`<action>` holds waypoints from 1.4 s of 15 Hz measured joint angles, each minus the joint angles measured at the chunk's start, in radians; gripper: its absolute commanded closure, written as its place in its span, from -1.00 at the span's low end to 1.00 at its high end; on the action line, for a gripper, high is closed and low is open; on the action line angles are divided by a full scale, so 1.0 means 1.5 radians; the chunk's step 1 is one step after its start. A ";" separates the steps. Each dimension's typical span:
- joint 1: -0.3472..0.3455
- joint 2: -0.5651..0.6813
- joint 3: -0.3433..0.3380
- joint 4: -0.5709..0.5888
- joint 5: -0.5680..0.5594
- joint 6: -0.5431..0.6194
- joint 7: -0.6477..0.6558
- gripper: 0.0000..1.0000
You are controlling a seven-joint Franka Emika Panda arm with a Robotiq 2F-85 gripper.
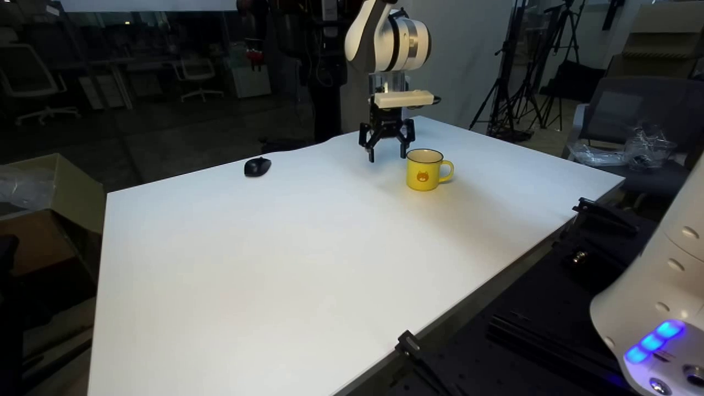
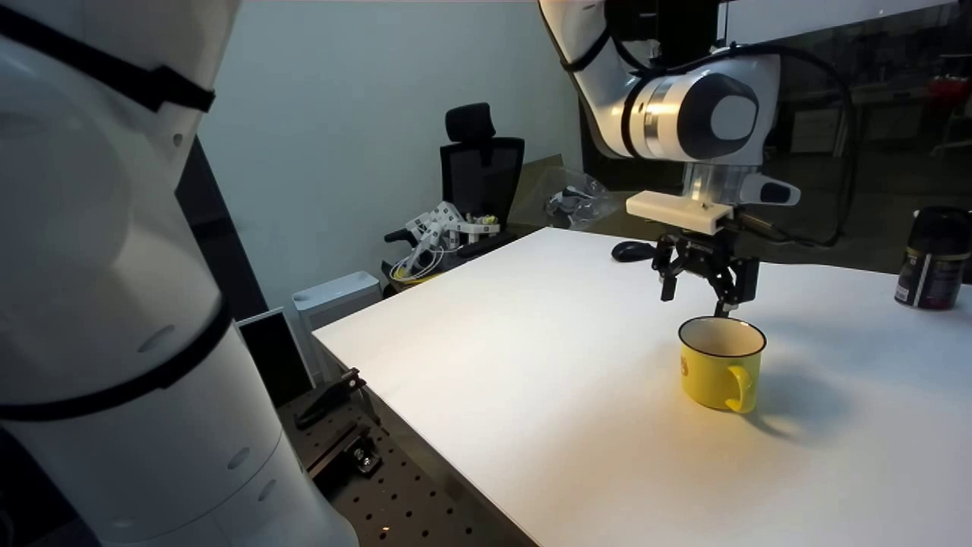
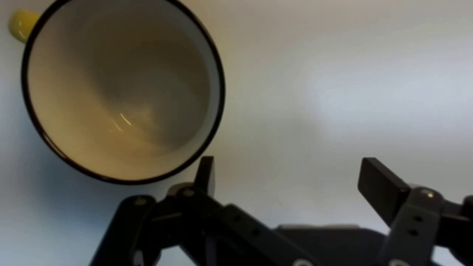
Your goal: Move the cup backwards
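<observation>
No readable text; print [image 2: 903,293] on the dark bottle [image 2: 935,262] too small.

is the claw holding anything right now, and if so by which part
Nothing is held: the claw is open, and the yellow cup stands on the table, outside its grip.

The cup [image 2: 712,374] looks glossy, the table [image 1: 247,264] smooth.

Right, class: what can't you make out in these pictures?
Cup, wrist view: rim partly cut off by the top edge; handle partly hidden by the rim.
Orange print, an exterior view: mostly hidden by the cup's curve.
Dark bottle, an exterior view: lettering too small.
Robot base, an exterior view: cut off by the right edge.
</observation>
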 measured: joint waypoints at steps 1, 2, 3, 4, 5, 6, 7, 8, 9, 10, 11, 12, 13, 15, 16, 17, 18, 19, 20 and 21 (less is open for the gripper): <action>0.000 0.000 0.000 0.000 0.000 0.000 0.004 -1.00; 0.000 -0.001 -0.001 0.001 0.000 0.000 0.008 -1.00; 0.001 -0.004 -0.002 0.001 -0.001 0.001 0.013 -1.00; 0.001 -0.010 -0.003 0.001 -0.002 0.002 0.021 -1.00; 0.003 -0.016 -0.005 0.000 -0.003 0.002 0.029 -1.00; 0.005 -0.025 -0.009 -0.001 -0.005 0.003 0.038 -1.00; 0.008 -0.037 -0.014 -0.005 -0.007 0.003 0.050 -1.00; 0.012 -0.051 -0.019 -0.012 -0.009 0.003 0.062 -1.00; 0.017 -0.068 -0.024 -0.023 -0.012 0.003 0.078 -1.00; 0.021 -0.087 -0.029 -0.037 -0.016 0.002 0.094 -1.00; 0.025 -0.106 -0.032 -0.055 -0.017 0.000 0.108 -1.00; 0.030 -0.127 -0.033 -0.076 -0.017 -0.001 0.121 -1.00; 0.034 -0.148 -0.033 -0.102 -0.017 -0.002 0.132 -1.00; 0.043 -0.186 -0.032 -0.154 -0.016 -0.002 0.152 -1.00; 0.046 -0.201 -0.031 -0.178 -0.014 0.001 0.157 -1.00; 0.046 -0.213 -0.030 -0.198 -0.010 0.006 0.159 -1.00; 0.046 -0.221 -0.030 -0.214 -0.005 0.014 0.159 -1.00; 0.044 -0.227 -0.029 -0.228 -0.002 0.025 0.158 -1.00; 0.041 -0.232 -0.030 -0.239 0.002 0.038 0.155 -1.00; 0.036 -0.235 -0.030 -0.249 0.008 0.052 0.149 -1.00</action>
